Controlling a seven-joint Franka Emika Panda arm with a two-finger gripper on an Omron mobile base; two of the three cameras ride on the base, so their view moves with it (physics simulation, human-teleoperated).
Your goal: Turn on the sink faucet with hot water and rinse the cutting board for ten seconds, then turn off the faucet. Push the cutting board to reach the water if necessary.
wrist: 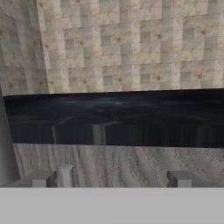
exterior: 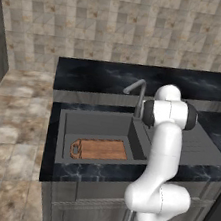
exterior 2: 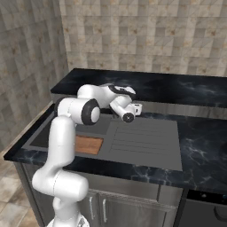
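I am holding the arm bent over the sink (exterior: 69, 126), with the claw (exterior 2: 138, 108) hanging above the far edge of the drainboard (exterior 2: 146, 142), just to the right of the faucet (exterior: 138, 92). The hand is lying roughly level and pointing toward the far wall (wrist: 131, 43), I judge so that I can come at the faucet's lever from the side instead of from above.

In the hand view the two fingertips (wrist: 43, 179) are standing wide apart with the faucet's lever showing between them, close to the left one, so the claw is open and empty. Ahead of them I am looking at the raised ledge and the black table (wrist: 113, 116) behind the sink.

No water is running from the spout, so the faucet is not on yet, and I am treating the lever as the first job.

The board (exterior: 101, 149) is lying flat on the basin floor, handle end to the left, against the near wall of the basin. It is sitting well below the claw and off to its left and nearer to me. The spout is reaching out left over the far part of the basin, so the stream may fall just beyond the board's far edge; a push away from me may be needed.
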